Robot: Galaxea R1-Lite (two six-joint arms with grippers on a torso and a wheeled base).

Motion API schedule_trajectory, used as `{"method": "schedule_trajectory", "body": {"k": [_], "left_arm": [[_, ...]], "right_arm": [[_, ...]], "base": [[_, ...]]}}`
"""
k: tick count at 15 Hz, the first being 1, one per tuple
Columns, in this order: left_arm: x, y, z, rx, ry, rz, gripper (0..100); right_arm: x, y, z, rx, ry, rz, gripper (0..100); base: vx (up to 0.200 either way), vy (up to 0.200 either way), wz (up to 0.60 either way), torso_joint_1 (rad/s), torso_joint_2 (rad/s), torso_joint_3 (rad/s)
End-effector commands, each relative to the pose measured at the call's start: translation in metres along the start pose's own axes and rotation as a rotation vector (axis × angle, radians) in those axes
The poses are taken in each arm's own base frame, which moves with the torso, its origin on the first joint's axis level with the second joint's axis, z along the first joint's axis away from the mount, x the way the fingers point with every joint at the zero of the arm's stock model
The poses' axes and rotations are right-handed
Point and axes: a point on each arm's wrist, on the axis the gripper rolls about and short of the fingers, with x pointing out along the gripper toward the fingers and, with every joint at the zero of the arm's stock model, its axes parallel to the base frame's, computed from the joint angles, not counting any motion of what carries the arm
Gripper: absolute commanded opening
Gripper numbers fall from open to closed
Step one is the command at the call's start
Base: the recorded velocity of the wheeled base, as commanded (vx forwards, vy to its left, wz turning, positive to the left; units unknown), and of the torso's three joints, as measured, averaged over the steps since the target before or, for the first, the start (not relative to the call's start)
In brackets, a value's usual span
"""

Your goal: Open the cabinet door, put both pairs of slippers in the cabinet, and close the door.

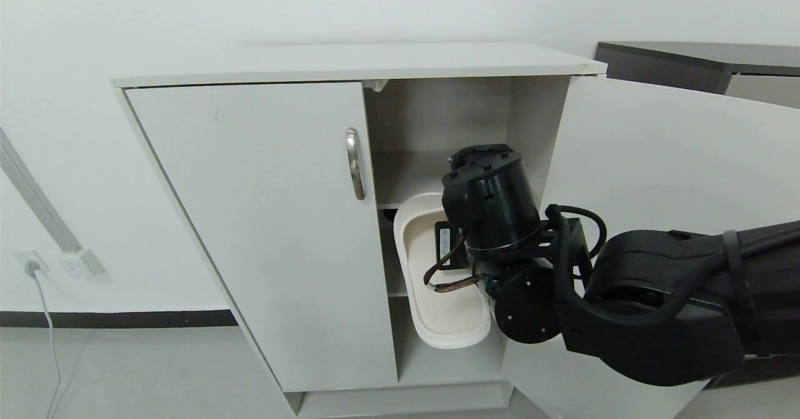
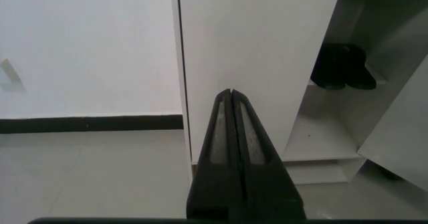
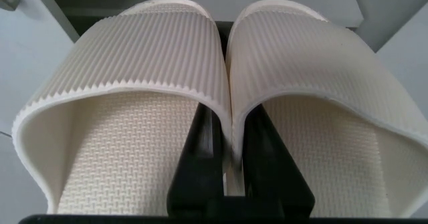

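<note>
The cream slippers (image 1: 440, 306) are hanging tilted at the front edge of the cabinet's (image 1: 350, 62) open right half. One end is lying up by the upper shelf (image 1: 400, 181) and the other is dipping toward the bottom compartment. The right hand (image 3: 231, 137) is clamping shut on the two inner walls where the slippers meet, probably so the pair is travelling as one piece. A dark pair of slippers (image 2: 342, 67) is already sitting on a shelf inside. The right door (image 1: 656, 156) is standing wide, giving the arm room. The left hand (image 2: 231, 127) is pressing its fingers together on nothing, out in front of the closed left door (image 1: 262, 219) and clear of the work.

From the head, the right wrist is covering the grip itself. I cannot tell which shelf the cream pair is heading for, nor how deep inside it is reaching.
</note>
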Motion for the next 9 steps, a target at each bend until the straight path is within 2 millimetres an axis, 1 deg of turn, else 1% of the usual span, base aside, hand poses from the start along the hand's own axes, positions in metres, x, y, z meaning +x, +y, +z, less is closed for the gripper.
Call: {"method": "schedule_trajectory", "body": {"k": [1, 3, 9], "left_arm": [[0.0001, 0.0, 0.0001, 0.0, 0.001, 0.001, 0], [0.0001, 0.0, 0.0001, 0.0, 0.001, 0.001, 0], [0.0, 0.0, 0.0004, 0.002, 0.001, -0.001, 0]], "right_arm": [[0.0015, -0.0005, -0.0013, 0.0, 0.002, -0.003, 0], [0.0019, -0.0009, -0.0012, 0.002, 0.002, -0.006, 0], [0.0035, -0.0019, -0.0018, 0.002, 0.004, -0.01, 0]], "base": [[0.0, 0.0, 0.0, 0.0, 0.0, 0.0], [0.0, 0.0, 0.0, 0.0, 0.0, 0.0], [0.2, 0.0, 0.0, -0.002, 0.0, 0.003]]}}
